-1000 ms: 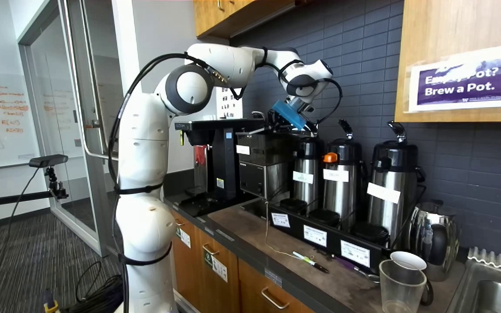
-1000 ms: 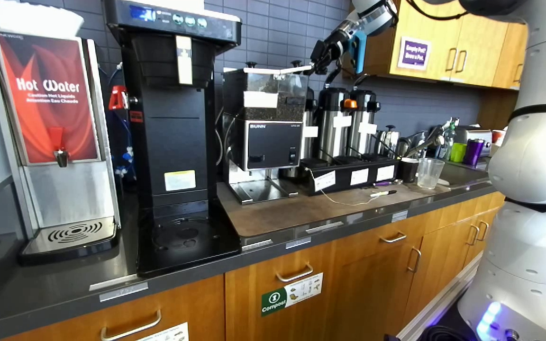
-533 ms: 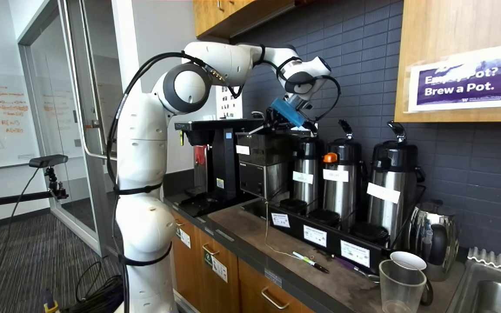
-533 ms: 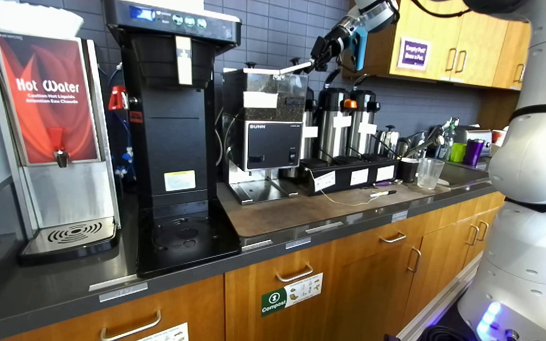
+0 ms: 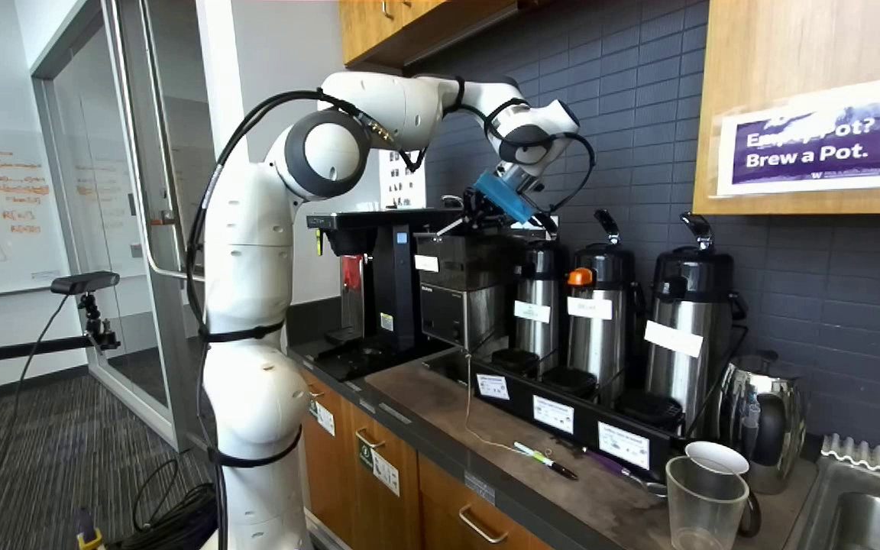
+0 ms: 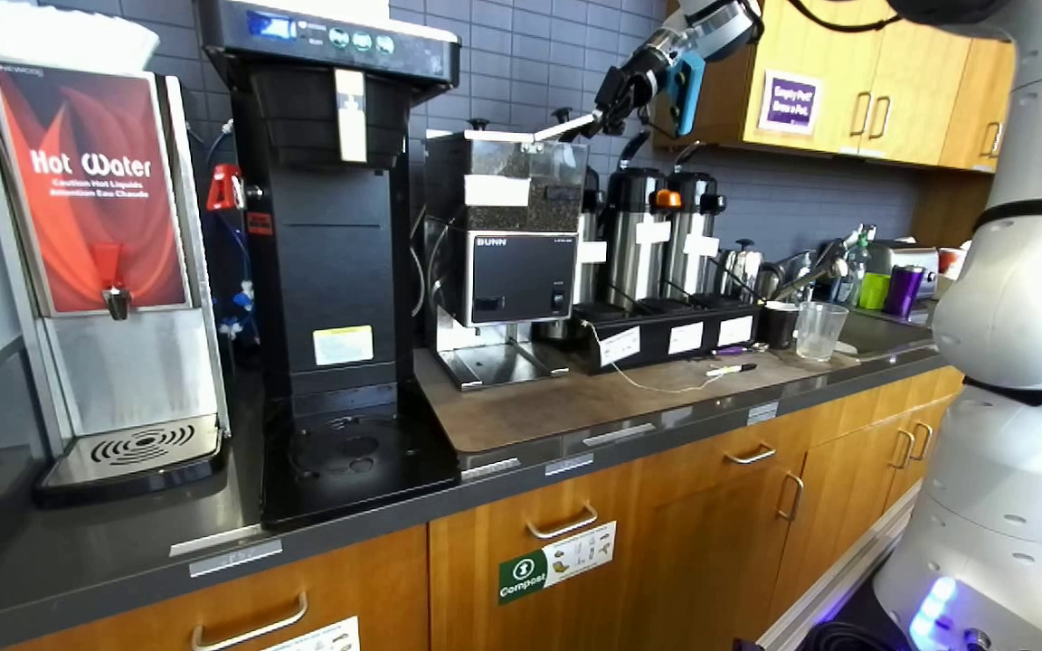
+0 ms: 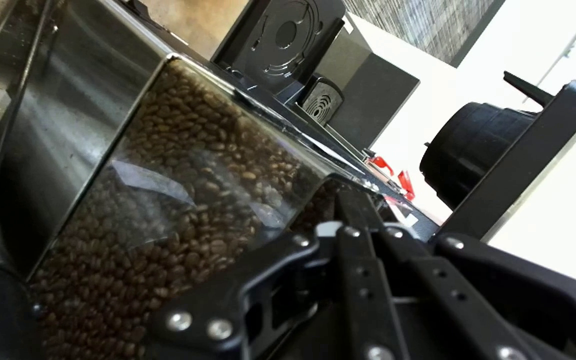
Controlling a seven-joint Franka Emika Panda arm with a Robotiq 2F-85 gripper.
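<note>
Brown coffee beans [image 7: 118, 285] filled the lower left and centre of the wrist view, seen behind the clear plastic of a hopper [image 6: 525, 161], which sat at top centre of an exterior view on a BUNN coffee grinder [image 6: 521, 280]. Black and slanting down to the left, the gripper [image 6: 610, 119] was at the hopper's upper right corner there, its jaws drawn together. From its tips a pale strip [image 6: 566, 127] sloped down leftward to the hopper's top edge; whether it was pinched or only lay behind the tips could not be told. A blue bracket [image 6: 686, 90] showed just right of the gripper.

Left of the grinder in that frame stood a black coffee brewer [image 6: 340, 253], and at far left a red-fronted hot water dispenser [image 6: 96, 199]. Steel airpots [image 5: 600, 340] lined the right of centre in an exterior view, with a steel pitcher [image 5: 745, 386] farther right. At lower right, a marker [image 5: 543, 460] lay on the brown counter surface [image 5: 425, 397], and a clear plastic cup [image 5: 703, 500] stood before a mug [image 5: 717, 457].
</note>
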